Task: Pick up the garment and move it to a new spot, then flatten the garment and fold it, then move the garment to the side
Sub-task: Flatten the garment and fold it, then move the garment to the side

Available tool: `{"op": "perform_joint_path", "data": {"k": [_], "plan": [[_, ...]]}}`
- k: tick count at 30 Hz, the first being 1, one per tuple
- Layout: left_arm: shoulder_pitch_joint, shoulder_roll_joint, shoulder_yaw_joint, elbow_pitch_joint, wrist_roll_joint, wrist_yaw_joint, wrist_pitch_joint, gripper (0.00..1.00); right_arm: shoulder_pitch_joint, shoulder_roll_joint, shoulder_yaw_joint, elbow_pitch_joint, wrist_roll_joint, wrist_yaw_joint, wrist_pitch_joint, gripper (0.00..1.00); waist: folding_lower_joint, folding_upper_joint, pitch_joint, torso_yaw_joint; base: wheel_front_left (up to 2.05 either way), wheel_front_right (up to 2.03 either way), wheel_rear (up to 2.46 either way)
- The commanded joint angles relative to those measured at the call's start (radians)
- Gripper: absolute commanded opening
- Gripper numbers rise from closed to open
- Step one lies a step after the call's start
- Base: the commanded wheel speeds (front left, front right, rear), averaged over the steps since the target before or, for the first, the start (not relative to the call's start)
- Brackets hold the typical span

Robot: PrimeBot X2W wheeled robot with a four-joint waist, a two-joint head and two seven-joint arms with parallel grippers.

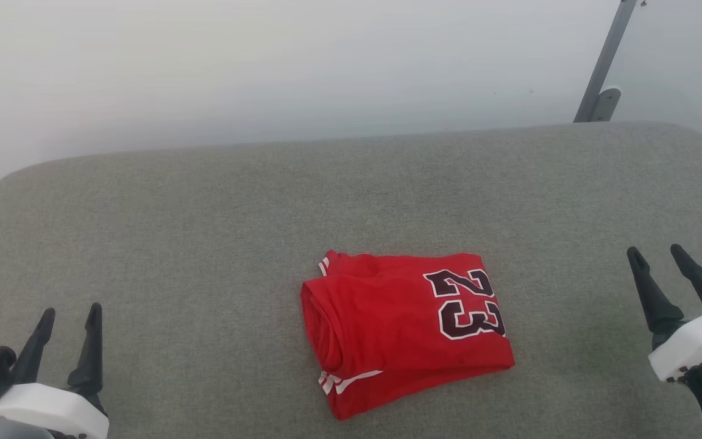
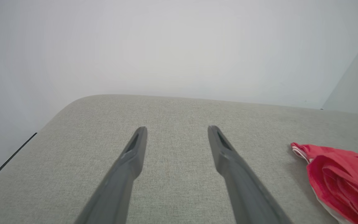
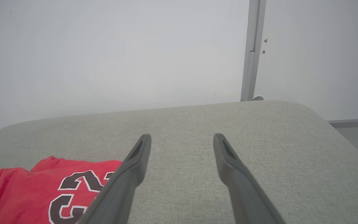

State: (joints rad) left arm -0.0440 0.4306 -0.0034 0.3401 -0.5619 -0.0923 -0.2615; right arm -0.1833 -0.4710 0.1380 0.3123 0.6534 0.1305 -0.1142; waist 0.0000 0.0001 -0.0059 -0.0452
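The garment (image 1: 403,326) is a red jersey with a black-and-white "23", folded into a compact rectangle on the grey padded table (image 1: 205,213), a little right of the middle and near the front. Its rolled left edge shows at the right of the left wrist view (image 2: 340,179), and its numbered part lies at the lower left of the right wrist view (image 3: 39,193). My left gripper (image 1: 70,314) hovers open at the lower left, well clear of the jersey; its fingers frame bare table (image 2: 176,130). My right gripper (image 1: 655,253) stands open at the right, apart from the jersey, with nothing between its fingers (image 3: 182,138).
The table's rounded far edge meets a pale wall. A grey metal post (image 1: 604,67) rises behind the back right corner and appears again in the right wrist view (image 3: 252,53). Bare grey fabric surrounds the jersey on all sides.
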Motion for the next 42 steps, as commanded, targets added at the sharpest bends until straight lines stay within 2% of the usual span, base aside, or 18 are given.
{"op": "perform_joint_path", "data": {"k": [1,16,22,30,42], "plan": [[0.010,0.004,-0.001,-0.003,0.004,0.001,-0.004,1.00,0.015,0.004,0.004,0.003,0.007,0.000,-0.007,1.00,0.0000,-0.0001,-0.002,0.000,0.00,0.00,0.00],[0.008,0.006,-0.016,-0.012,0.002,0.009,0.000,1.00,0.016,-0.002,0.012,0.005,0.030,0.000,-0.008,1.00,0.0000,-0.0001,-0.004,0.012,0.00,0.00,0.00],[0.011,0.002,-0.027,-0.022,-0.005,0.009,0.004,1.00,0.005,0.008,0.048,0.002,0.057,0.000,0.054,1.00,0.0000,-0.0001,0.003,0.040,0.00,0.00,0.00],[-0.001,-0.012,-0.045,-0.024,-0.008,0.010,0.007,1.00,-0.045,0.003,0.121,0.007,0.088,0.000,0.176,1.00,0.0000,-0.0001,0.034,0.097,0.00,0.00,0.00],[-0.031,-0.035,-0.077,-0.004,-0.004,0.001,0.003,1.00,-0.128,-0.049,0.182,0.030,0.127,0.000,0.519,1.00,0.0000,-0.0001,0.092,0.190,0.00,0.00,0.00]]}}
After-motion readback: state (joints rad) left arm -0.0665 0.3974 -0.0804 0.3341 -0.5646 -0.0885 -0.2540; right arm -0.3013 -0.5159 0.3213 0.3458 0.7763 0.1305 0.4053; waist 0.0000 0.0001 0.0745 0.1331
